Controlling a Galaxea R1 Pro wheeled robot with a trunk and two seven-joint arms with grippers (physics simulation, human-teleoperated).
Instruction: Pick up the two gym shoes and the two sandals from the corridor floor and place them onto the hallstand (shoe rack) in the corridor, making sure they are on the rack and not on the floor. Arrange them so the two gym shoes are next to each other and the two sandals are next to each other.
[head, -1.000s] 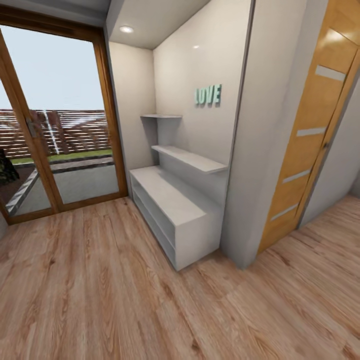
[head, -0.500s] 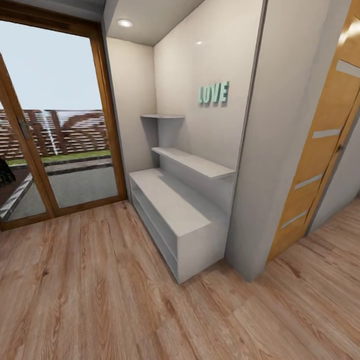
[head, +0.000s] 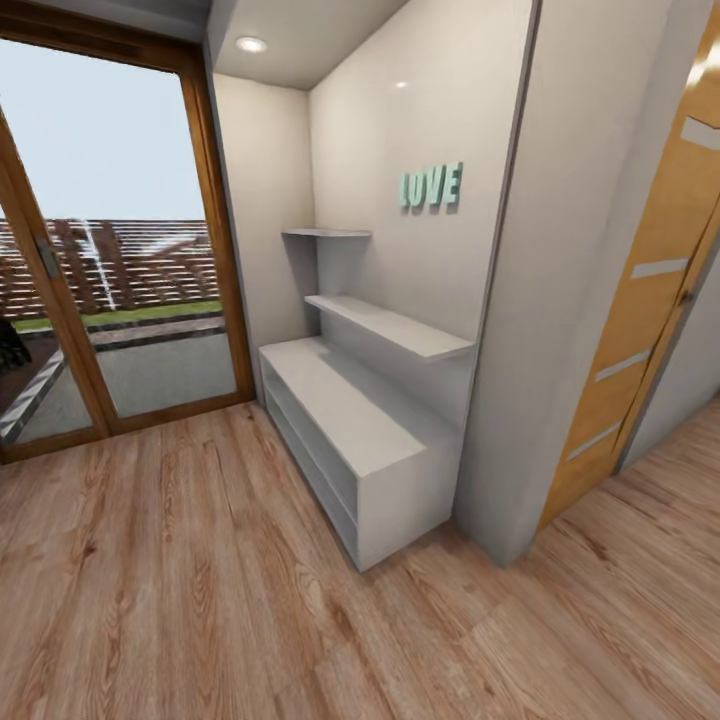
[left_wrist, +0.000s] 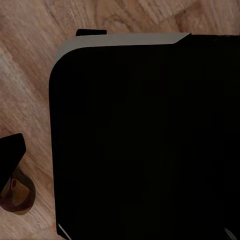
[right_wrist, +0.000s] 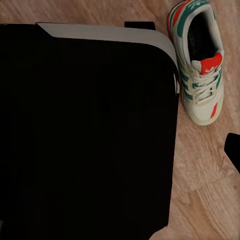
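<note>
Robot approaching the hallstand; camera view shifted slightly since a second ago.

Head view: hallstand (head: 345, 420) now nearer centre, its top bare, with open corridor floor (head: 180, 580) before it. Left wrist view: dark robot body over planks. Right wrist view: one gym shoe (right_wrist: 198, 60) lies beside the robot's body edge. Neither gripper's state can be told.

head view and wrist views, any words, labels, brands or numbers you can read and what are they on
"LOVE": raised mint-green block letters mounted on the pale alcove wall, above the low white-grey hallstand with open shelves.
White lace-up gym shoe with green stripes and red-orange accents, lying on the light brown wood-plank floor in the right wrist view: its red-orange tongue patch is too blurred to read, and no brand name can be made out.
No other text is legible.
</note>
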